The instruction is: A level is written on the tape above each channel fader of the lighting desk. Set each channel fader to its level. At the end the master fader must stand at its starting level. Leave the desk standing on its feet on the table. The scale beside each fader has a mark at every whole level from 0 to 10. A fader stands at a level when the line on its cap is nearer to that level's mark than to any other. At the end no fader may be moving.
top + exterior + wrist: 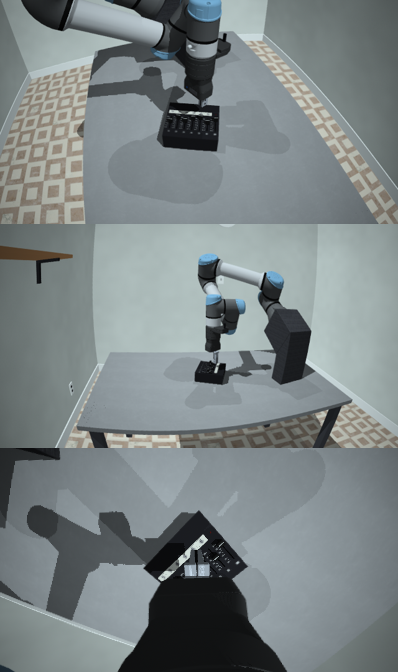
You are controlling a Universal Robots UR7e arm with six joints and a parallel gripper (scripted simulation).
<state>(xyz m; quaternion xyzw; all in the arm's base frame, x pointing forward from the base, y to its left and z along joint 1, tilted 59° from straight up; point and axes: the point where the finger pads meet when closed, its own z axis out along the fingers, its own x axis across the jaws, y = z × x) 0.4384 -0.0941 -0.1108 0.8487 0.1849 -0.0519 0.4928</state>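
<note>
The black lighting desk [190, 142] [209, 378] [200, 522] stands level on the table. A white strip [190, 113] [217, 368] [204, 539] with small marks crosses its top. Several fader slots with scales and dark caps lie in a row on the strip's front side in the top view; the caps stand at differing heights. The written levels and exact cap positions are too small to read. My gripper [203, 107] [215, 362] [196, 556] is shut and empty, its tips over the rear part of the desk. In the wrist view the gripper hides some faders.
The grey table [273, 186] [140, 410] carries the desk. The arm's dark pedestal [295, 358] stands at the right in the exterior view. Arm shadows fall on the table around the desk. A wooden shelf [31, 253] hangs on the left wall, far from the arm.
</note>
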